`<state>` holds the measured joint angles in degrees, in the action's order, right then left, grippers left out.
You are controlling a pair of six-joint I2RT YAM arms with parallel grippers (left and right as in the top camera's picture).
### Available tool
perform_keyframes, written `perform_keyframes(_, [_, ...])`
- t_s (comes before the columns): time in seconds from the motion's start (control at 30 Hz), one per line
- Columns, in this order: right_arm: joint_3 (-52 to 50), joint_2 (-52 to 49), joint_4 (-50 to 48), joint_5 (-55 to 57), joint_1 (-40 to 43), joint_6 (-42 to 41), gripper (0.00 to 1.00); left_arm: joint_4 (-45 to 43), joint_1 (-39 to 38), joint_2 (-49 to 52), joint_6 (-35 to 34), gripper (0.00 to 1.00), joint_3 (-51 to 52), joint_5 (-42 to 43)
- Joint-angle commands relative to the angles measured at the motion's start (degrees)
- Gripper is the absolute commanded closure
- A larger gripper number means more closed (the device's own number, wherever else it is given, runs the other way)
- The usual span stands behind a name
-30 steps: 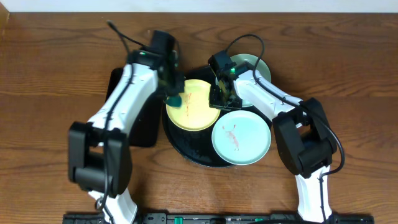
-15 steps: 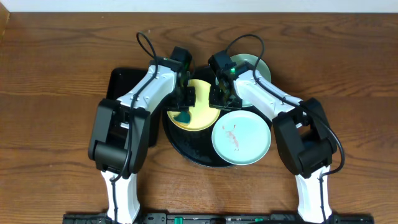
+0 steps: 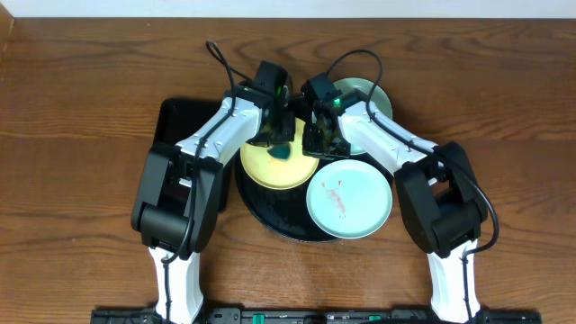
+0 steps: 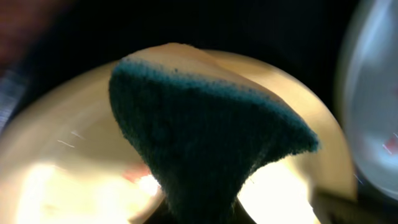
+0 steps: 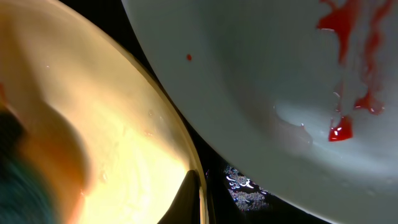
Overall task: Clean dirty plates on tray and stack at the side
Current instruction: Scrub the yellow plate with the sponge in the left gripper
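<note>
A pale yellow plate (image 3: 268,165) lies on the left part of the round black tray (image 3: 270,214). My left gripper (image 3: 275,137) is shut on a dark teal sponge (image 3: 282,151) (image 4: 205,143), which presses on the yellow plate (image 4: 56,180). At that plate's right rim (image 5: 112,143) my right gripper (image 3: 316,142) is shut, one dark finger (image 5: 189,199) lying over the edge. A mint plate (image 3: 349,200) (image 5: 261,81) with red smears (image 5: 341,130) sits at the tray's front right. Another mint plate (image 3: 371,94) lies behind the right arm, mostly hidden.
A rectangular black tray (image 3: 173,130) lies left of the round tray, partly under my left arm. Brown wooden tabletop (image 3: 81,180) surrounds everything. Both arms meet over the middle of the round tray.
My left arm has swung right, and the sponge has slid across the yellow plate from its left side toward the middle. The right arm and the mint plates have not moved.
</note>
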<state>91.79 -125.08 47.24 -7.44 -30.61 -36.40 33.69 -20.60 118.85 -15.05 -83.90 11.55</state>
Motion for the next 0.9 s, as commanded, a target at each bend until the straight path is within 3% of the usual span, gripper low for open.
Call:
perform_keyframes(0.0, [-0.1, -2.3, -0.8, 1.6, -1.0, -0.3, 0.99, -2.0, 0.1, 1.1, -0.1, 0.92, 0.1, -15.4])
perform_keyframes(0.1, [-0.1, -2.3, -0.8, 1.6, -1.0, -0.3, 0.99, -2.5, 0.0, 1.1, -0.1, 0.92, 0.1, -20.2])
perform_keyframes(0.23, [-0.1, -2.3, -0.9, 1.6, -1.0, -0.3, 0.99, 2.4, 0.0, 1.1, -0.1, 0.93, 0.1, -17.8])
perform_keyframes(0.33, [-0.1, -2.3, -0.9, 1.6, -1.0, -0.3, 0.99, 8.9, 0.0, 1.1, 0.2, 0.92, 0.1, -10.9])
perform_keyframes(0.47, [-0.1, -2.3, -1.0, 1.6, -1.0, -0.4, 0.99, 15.4, 0.0, 1.1, 6.5, 0.93, 0.1, 2.9])
perform_keyframes(0.6, [-0.1, -2.3, -1.0, 1.6, -1.0, -0.4, 0.99, 16.5, -0.2, 1.1, 10.8, 0.93, 0.1, 13.5])
perform_keyframes(0.77, [-0.1, -2.3, -1.0, 1.6, -1.0, -0.4, 0.99, 9.7, -0.3, 1.1, 10.8, 0.93, 0.1, 10.5])
perform_keyframes(0.87, [-0.1, -2.3, -1.0, 1.6, -1.0, -0.4, 0.99, 3.3, -0.3, 1.1, 10.7, 0.93, 0.1, 2.8])
